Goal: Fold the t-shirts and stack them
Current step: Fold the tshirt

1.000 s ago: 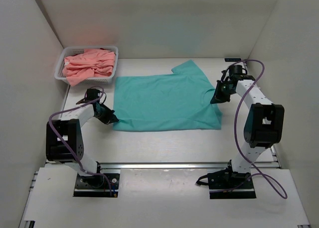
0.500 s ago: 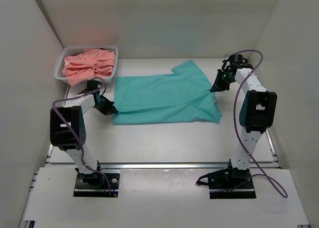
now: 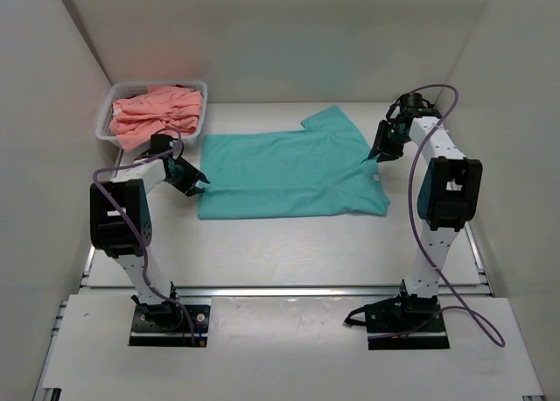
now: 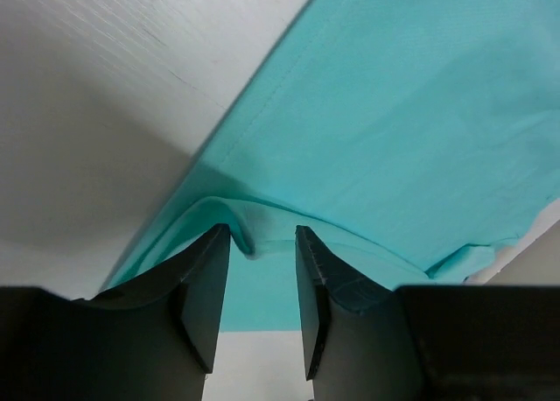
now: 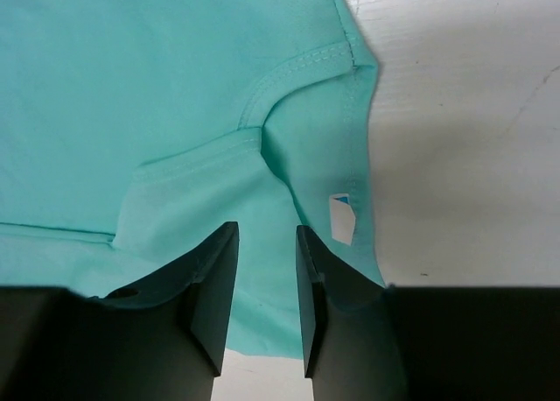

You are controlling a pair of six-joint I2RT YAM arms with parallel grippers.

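The teal-green t-shirt point(image 3: 289, 173) lies flat in the middle of the table, with a sleeve pointing to the far side. My left gripper point(image 3: 199, 184) is at its left edge. In the left wrist view the left gripper point(image 4: 262, 233) has its jaws apart, with a raised fold of the shirt point(image 4: 394, 112) just at the tips. My right gripper point(image 3: 371, 158) is at the neck end. In the right wrist view the right gripper point(image 5: 267, 230) has its jaws apart over the shirt point(image 5: 131, 86), beside the white neck label point(image 5: 341, 217). Salmon-pink t-shirts point(image 3: 157, 112) lie crumpled in the basket.
The white mesh basket point(image 3: 105, 125) stands at the far left corner against the white side wall. Bare table point(image 3: 289, 252) runs between the shirt's near edge and the arm bases. White walls close in the left, right and back.
Both grippers moved away from the arm bases with the shirt's near edge, so the shirt now looks narrower front to back. The arms are stretched further out.
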